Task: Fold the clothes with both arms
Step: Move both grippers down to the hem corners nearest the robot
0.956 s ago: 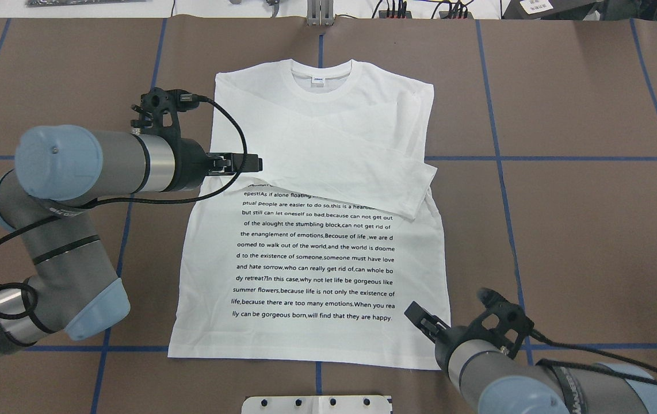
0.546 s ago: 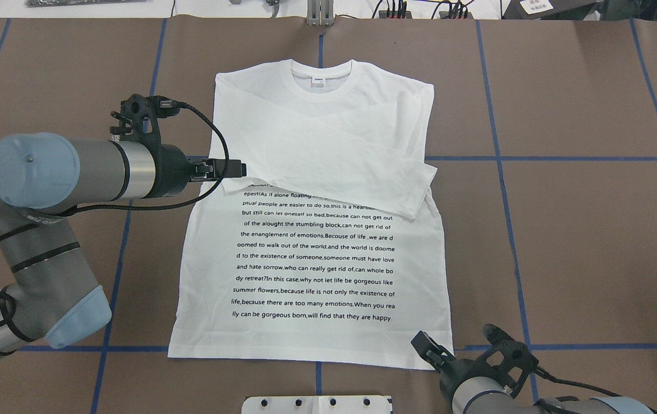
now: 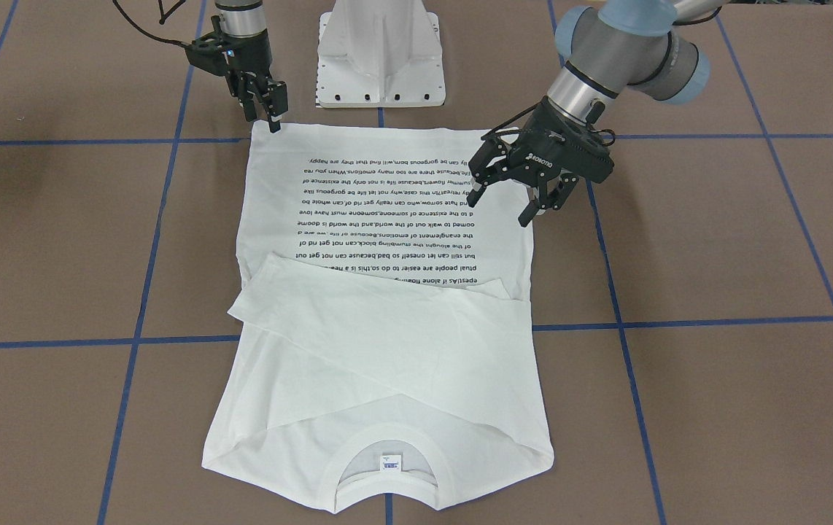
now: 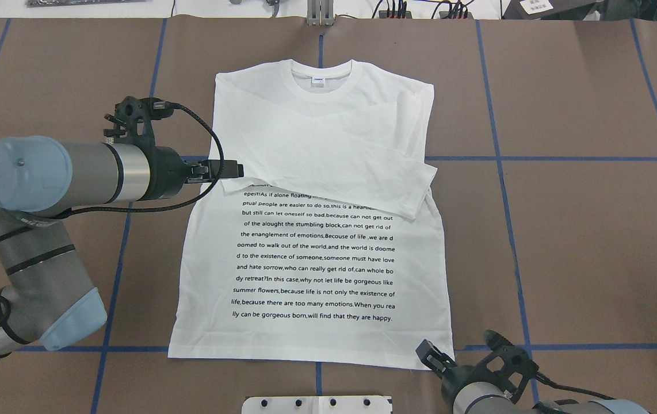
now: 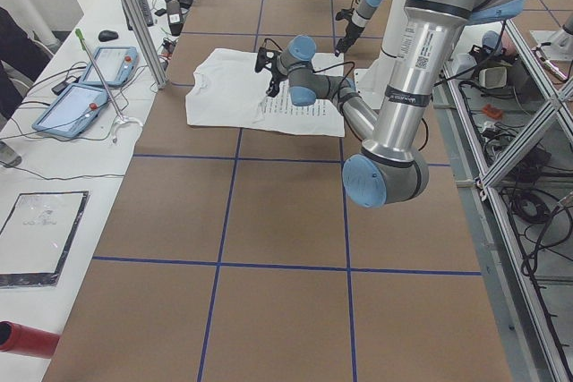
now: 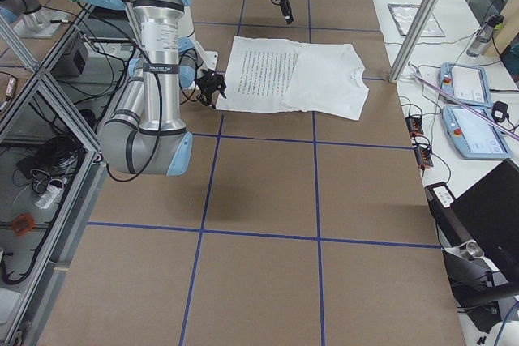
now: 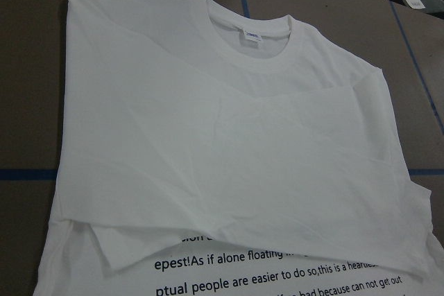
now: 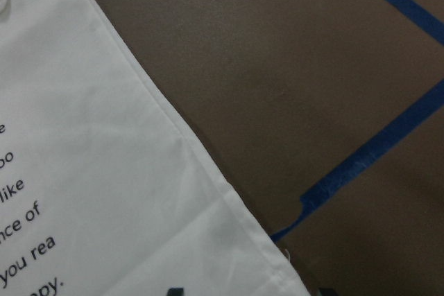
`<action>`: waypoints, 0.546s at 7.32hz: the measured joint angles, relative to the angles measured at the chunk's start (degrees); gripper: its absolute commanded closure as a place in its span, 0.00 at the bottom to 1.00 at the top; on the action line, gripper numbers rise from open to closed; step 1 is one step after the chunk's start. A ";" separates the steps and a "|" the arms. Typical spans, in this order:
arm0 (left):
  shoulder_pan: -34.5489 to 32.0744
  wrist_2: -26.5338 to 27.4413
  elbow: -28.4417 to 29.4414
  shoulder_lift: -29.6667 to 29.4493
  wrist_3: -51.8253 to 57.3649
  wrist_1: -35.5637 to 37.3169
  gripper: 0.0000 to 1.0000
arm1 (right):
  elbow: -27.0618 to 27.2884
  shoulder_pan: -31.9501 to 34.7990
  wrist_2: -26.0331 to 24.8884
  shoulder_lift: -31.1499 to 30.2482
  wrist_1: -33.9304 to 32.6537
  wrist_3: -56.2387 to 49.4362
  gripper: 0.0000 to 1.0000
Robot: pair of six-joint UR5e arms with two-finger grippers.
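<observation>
Shirt (image 4: 311, 259) flat on the table (image 4: 564, 241), collar far, hem near: right gripper (image 4: 425, 352), open and empty, sits at its hem corner, while left gripper (image 3: 498, 210), wide open and empty, hangs farther up the opposite edge.

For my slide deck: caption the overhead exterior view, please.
Long-sleeved printed T-shirt laid flat, sleeves folded across; left claw by its side, right claw at hem corner.

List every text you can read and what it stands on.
"ly can be gorgeous born,will find that they are happy.": last of many printed lines on the T-shirt.
"ROBOTIQ": on the body of the left gripper, jaws open.
Neck label: too small to read.
</observation>
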 measured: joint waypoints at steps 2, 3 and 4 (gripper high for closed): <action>0.02 0.07 0.00 0.03 -0.08 -0.14 0.00 | 0.03 -0.15 0.38 -0.58 -0.03 0.04 0.34; 0.05 0.09 0.00 0.03 -0.41 -0.15 0.00 | 0.04 -0.21 0.44 -0.69 -0.04 0.03 0.34; 0.10 0.10 0.00 0.02 -1.17 -0.18 0.00 | 0.04 -0.33 0.49 -0.73 -0.21 0.03 0.37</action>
